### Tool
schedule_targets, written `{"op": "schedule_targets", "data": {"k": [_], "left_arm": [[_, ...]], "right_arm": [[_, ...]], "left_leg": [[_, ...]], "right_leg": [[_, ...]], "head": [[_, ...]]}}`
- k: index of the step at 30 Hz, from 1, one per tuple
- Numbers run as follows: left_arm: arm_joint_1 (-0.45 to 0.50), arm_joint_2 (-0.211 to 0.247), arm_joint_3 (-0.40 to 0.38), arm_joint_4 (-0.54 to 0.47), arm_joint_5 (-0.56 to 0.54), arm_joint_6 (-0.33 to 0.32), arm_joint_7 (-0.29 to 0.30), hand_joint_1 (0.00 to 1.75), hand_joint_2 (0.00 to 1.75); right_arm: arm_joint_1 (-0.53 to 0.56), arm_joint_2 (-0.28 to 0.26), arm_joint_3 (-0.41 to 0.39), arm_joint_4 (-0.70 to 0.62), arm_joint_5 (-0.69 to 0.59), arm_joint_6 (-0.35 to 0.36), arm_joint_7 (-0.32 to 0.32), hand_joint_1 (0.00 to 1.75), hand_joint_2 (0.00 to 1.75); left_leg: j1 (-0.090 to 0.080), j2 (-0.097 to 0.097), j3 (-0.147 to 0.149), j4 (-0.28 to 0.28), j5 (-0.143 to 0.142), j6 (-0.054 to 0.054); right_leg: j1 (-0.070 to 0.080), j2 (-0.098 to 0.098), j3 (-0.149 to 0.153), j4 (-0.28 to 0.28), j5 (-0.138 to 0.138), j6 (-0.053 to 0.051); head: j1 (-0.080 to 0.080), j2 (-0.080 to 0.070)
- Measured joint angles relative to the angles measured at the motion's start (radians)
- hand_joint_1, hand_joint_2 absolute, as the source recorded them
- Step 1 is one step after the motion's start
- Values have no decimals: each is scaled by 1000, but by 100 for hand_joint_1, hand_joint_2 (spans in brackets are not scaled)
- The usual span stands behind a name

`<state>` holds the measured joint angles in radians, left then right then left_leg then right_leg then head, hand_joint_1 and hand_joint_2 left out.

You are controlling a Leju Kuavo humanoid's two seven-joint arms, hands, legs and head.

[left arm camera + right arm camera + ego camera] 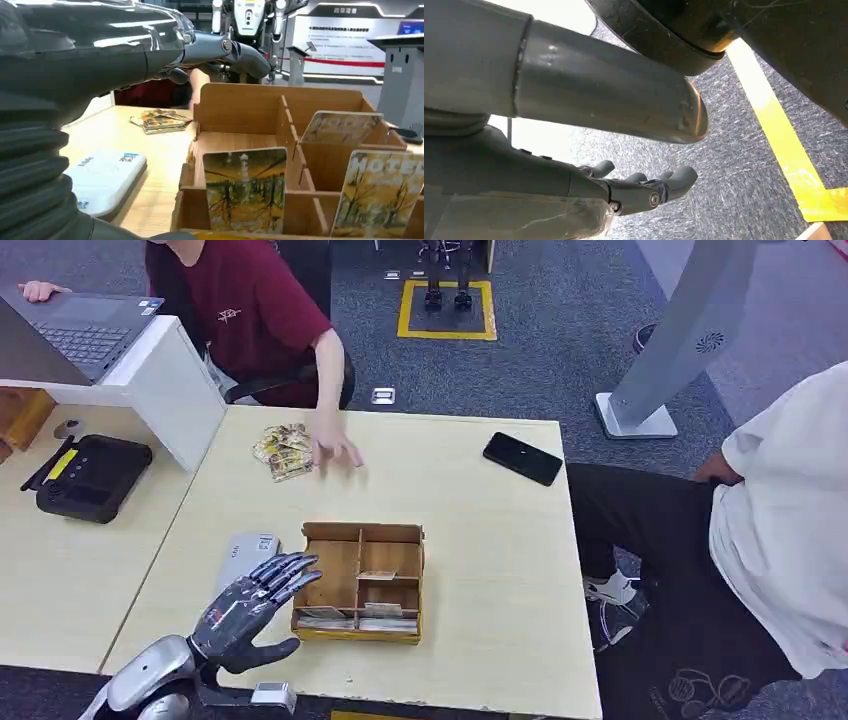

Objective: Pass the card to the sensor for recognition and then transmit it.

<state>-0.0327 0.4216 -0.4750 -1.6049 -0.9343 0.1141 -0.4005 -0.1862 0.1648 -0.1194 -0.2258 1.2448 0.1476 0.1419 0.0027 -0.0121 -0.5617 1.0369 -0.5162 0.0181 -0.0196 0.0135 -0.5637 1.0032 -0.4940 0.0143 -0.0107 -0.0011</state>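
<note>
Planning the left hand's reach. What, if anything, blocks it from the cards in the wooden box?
Nothing visible does. The left hand hovers open just beside the wooden box, whose cards stand upright in open-topped front slots.

Left hand (245,605): dark grey fingers, glossy metallic sheen; ribbed matt cover behind. Just beside its fingertips: open partitioned box of raw light plywood (362,580), matt, with glossy printed yellow cards (245,189) standing in it. Under hand: flat white smooth plastic sensor (246,555). Pale wood-grain laminate table (480,540), smooth. Right hand (644,187): dark semi-gloss fingers above rough grey carpet (734,165).
</note>
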Motion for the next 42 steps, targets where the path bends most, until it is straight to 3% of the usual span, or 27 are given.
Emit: {"op": "schedule_targets", "data": {"k": [16, 31, 42], "left_arm": [[-30, 62, -69, -2, -37, -23, 34, 0, 175], [-35, 77, -88, -2, -35, -24, 44, 0, 175], [-35, 72, -93, -2, -89, -5, 99, 0, 175]], "right_arm": [[-1, -2, -1, 0, 3, 11, -6, 0, 0], [-2, -3, -1, 0, 10, 12, -9, 0, 0], [-2, -3, -1, 0, 12, 13, -15, 0, 0]], "left_leg": [[0, 0, 0, 0, 0, 0], [0, 0, 0, 0, 0, 0], [0, 0, 0, 0, 0, 0]], "right_leg": [[0, 0, 0, 0, 0, 0], [0, 0, 0, 0, 0, 0], [0, 0, 0, 0, 0, 0]], "head": [[0, 0], [0, 0], [0, 0]]}}
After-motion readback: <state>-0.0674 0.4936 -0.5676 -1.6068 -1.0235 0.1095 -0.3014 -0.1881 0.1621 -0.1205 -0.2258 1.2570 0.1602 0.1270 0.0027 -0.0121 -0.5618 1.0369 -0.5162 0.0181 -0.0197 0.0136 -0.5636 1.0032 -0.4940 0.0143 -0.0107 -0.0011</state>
